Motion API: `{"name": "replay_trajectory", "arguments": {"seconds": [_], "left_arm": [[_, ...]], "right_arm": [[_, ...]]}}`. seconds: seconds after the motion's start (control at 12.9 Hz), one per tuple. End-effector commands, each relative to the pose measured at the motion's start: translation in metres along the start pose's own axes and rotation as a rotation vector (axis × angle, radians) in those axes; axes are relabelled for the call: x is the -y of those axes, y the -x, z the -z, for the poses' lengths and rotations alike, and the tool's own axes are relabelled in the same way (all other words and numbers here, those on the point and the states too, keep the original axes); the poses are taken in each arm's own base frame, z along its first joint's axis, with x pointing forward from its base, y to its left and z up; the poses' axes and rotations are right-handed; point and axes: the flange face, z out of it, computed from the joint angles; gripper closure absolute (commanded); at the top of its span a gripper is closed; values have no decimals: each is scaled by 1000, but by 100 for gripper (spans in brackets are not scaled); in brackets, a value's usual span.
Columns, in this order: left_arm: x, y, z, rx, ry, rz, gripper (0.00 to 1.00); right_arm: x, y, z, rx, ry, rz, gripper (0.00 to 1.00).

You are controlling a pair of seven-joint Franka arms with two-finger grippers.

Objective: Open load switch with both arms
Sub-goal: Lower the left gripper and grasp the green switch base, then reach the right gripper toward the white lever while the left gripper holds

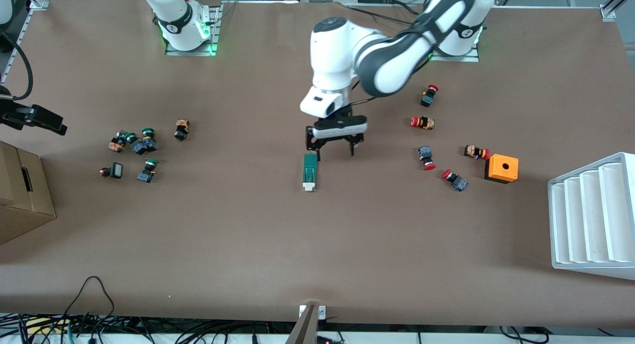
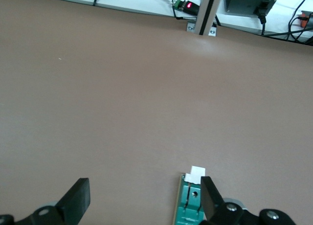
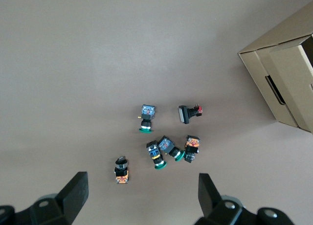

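**A:** Where's your target sitting right now?

**B:** Your narrow dark-green load switch with the white tab (image 1: 310, 172) lies flat on the brown counter (image 1: 317, 244), about mid-width, white tab end pointing toward the front camera.

**A:** And your left gripper (image 1: 336, 149)?

**B:** It hangs well above the counter just beside the switch's green end, toward the left arm's end. Your jaws are spread wide with nothing between them. In the left wrist view one finger (image 2: 211, 198) overlaps the edge of the switch (image 2: 190, 198); I can't tell if it touches.

**A:** Your right gripper (image 3: 142, 198)?

**B:** It waits high over the right arm's end of the counter, jaws wide apart and empty. Below it you have a cluster of small green-capped push buttons (image 3: 164, 149) and a tan cardboard box (image 3: 286, 76).

**A:** Anything at the left arm's end?

**B:** Scattered red-capped push buttons (image 1: 426, 156), an orange box with a round hole (image 1: 502, 168) and a white ribbed tray (image 1: 593, 217) at the counter's edge.
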Motion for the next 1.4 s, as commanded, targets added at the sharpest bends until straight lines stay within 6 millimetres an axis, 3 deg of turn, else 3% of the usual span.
{"name": "replay_trajectory", "arguments": {"seconds": [0.0,0.08,0.16,0.23,0.39,0.62,0.85,1.16,1.32], "left_arm": [[-16,38,-19,-79,37,20,1],[-20,52,-24,-104,50,25,1],[-22,68,-36,-130,58,21,1],[-24,83,-45,-165,75,13,1],[-22,109,-62,-217,109,-21,1],[-19,138,-89,-292,110,-77,1],[-15,168,-120,-364,108,-93,1],[-24,187,-121,-364,121,-93,1],[-29,205,-126,-373,109,-94,1]], "right_arm": [[-1,-4,8,-37,3,-9,1],[6,-4,6,-35,10,-8,1],[10,-13,-14,-2,15,-28,1],[13,-18,-22,10,15,-32,1],[23,-21,-31,24,18,-49,1],[56,-42,-70,49,22,-45,1],[109,-75,-93,99,-50,-80,1],[173,-110,-130,141,-164,-326,1],[220,-119,-155,158,-200,-478,1]]}}
